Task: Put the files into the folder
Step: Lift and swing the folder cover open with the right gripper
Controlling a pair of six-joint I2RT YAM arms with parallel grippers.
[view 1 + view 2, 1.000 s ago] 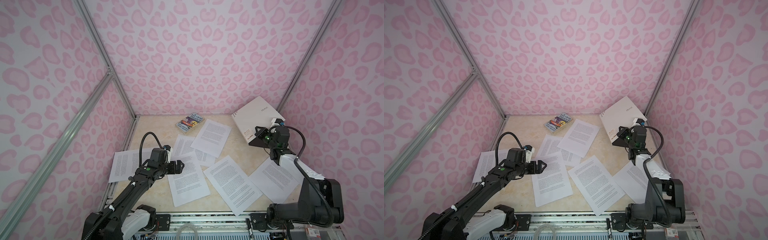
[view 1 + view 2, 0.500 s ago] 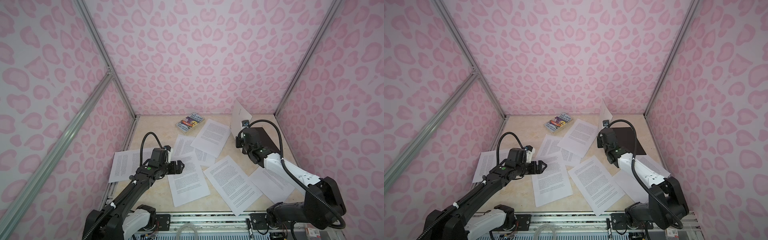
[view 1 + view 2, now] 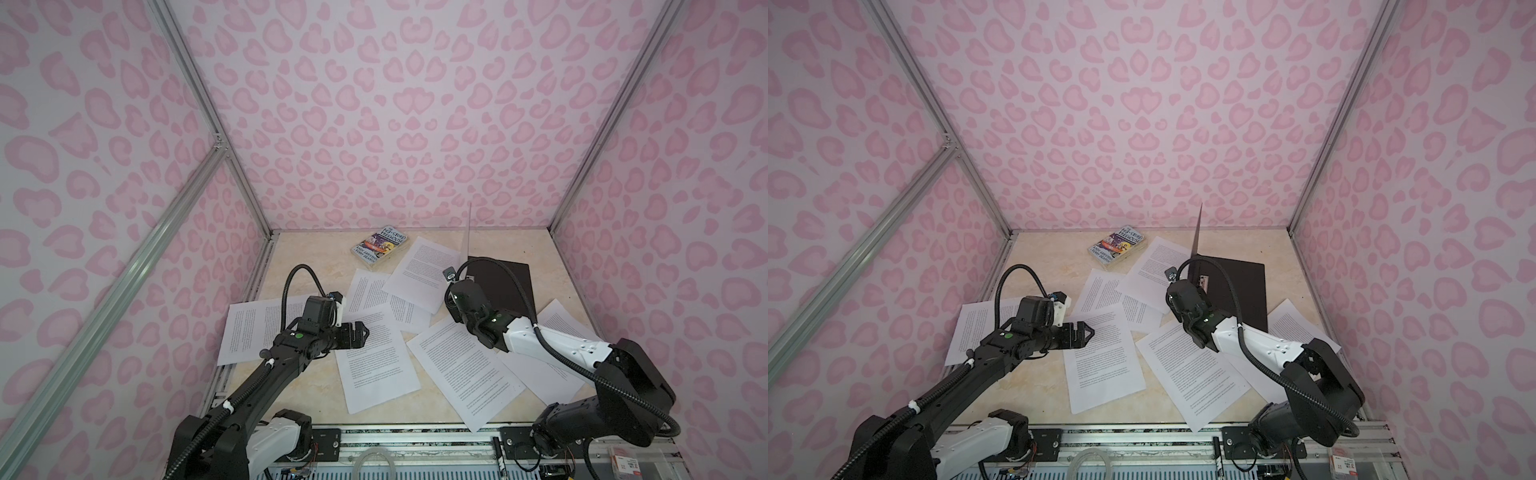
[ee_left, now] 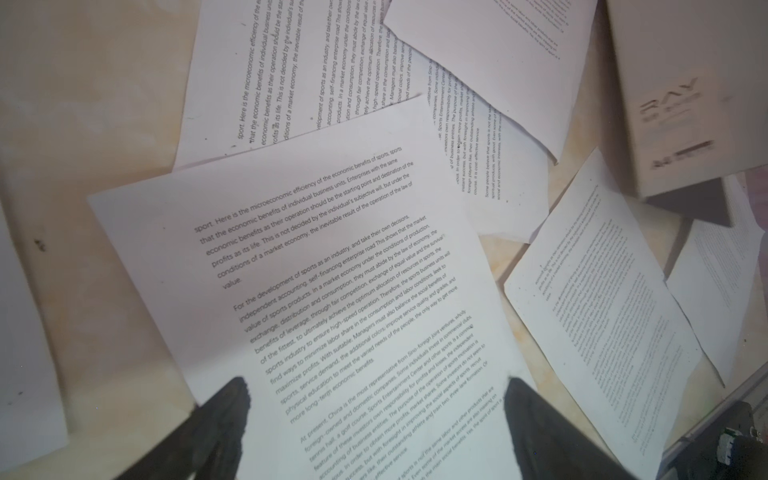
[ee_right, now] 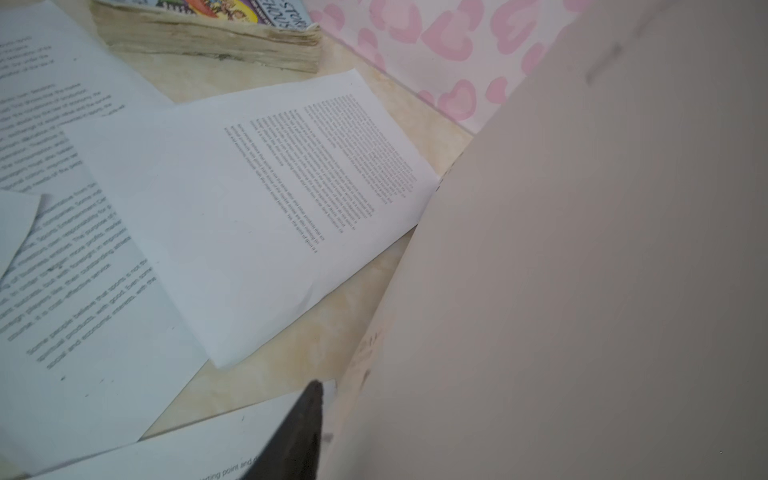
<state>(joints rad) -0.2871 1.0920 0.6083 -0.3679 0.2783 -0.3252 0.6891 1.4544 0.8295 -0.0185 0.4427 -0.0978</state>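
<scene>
While my left end effector (image 4: 374, 386) gapes above the files (image 3: 374, 361) on the counter (image 3: 316, 266), the folder (image 3: 505, 282) lies open beside my right end effector (image 3: 457, 277), whose jaws I cannot tell.

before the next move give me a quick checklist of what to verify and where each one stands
1. Folder open, black inside facing up: ok.
2. Cover laid flat: not ok, it stands nearly upright.
3. Right gripper holding the cover: cannot tell, only one finger shows.
4. Left gripper open, empty, above the middle sheet: ok.
5. Cover's likely landing spot: not ok, the far sheet lies there.
6. Files in the folder: not ok, all loose on the table.
</scene>
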